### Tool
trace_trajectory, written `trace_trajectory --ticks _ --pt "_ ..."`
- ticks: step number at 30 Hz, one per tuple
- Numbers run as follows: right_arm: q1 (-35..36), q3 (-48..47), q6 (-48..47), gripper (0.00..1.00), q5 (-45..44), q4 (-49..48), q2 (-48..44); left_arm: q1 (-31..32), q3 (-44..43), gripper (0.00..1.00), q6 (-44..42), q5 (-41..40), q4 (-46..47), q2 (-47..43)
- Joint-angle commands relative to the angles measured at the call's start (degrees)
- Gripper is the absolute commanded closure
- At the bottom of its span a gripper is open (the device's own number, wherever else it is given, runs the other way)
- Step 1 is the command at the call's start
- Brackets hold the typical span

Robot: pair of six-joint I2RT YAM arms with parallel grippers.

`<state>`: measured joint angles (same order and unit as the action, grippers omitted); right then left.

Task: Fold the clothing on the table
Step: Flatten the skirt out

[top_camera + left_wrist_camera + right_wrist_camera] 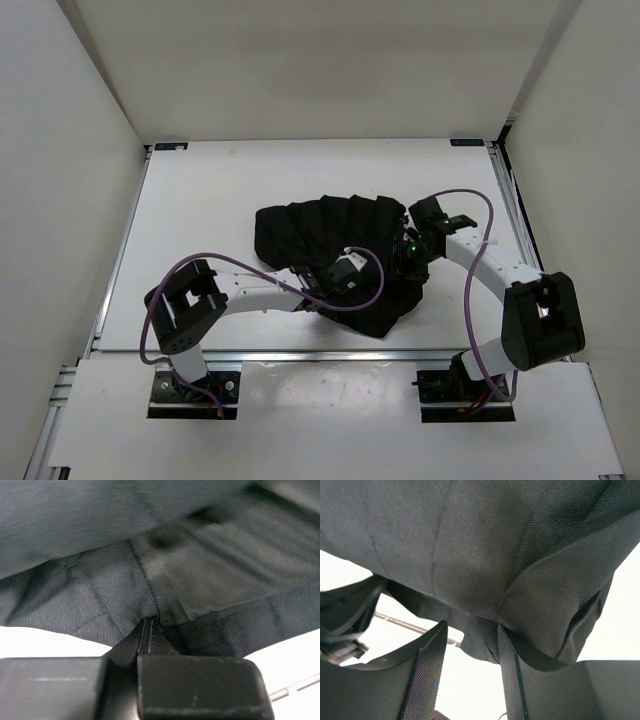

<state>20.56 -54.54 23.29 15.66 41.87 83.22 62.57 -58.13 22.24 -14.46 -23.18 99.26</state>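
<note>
Black pleated clothing (330,235) lies bunched on the white table (200,200), middle to right of centre, with the pleats fanned on the far side and a lumpy fold at the near right. The left gripper (343,276) sits on the near edge of the cloth. In the left wrist view, the left gripper (145,647) is clenched, jaws together, pinching a stitched seam of the clothing (200,575). The right gripper (408,250) is at the garment's right edge. In the right wrist view, the right gripper (470,635) has its jaws apart with table showing between them. The clothing (470,545) hangs just beyond the tips, a fold touching the right-hand finger (509,675). Nothing is gripped there.
</note>
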Motion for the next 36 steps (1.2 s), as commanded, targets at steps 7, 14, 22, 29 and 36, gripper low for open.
trace_trajectory --ticks 7,14,22,29,36 --pt "-0.7 4.0 -1.1 0.44 2.5 -2.6 4.8 -13.2 -5.2 1.00 3.6 9.9 -6.1 -13.2" --pt "-2.9 -0.5 -0.1 0.42 -1.7 -6.5 13.4 -22.3 2.9 1.00 7.9 17.4 -7.8 -26.2" --pt "-2.4 -8.6 -2.6 0.42 -5.6 -2.2 22.1 -29.3 12.8 1.00 10.4 12.1 -14.7 -40.6" --pt "-0.5 -9.8 -3.2 0.43 -8.2 0.9 24.0 -34.5 17.1 0.96 11.8 6.5 -20.5 -47.3" --pt "1.8 -13.1 -5.1 0.43 -2.7 2.2 18.0 -34.7 16.0 0.74 10.6 18.2 -17.4 -48.2"
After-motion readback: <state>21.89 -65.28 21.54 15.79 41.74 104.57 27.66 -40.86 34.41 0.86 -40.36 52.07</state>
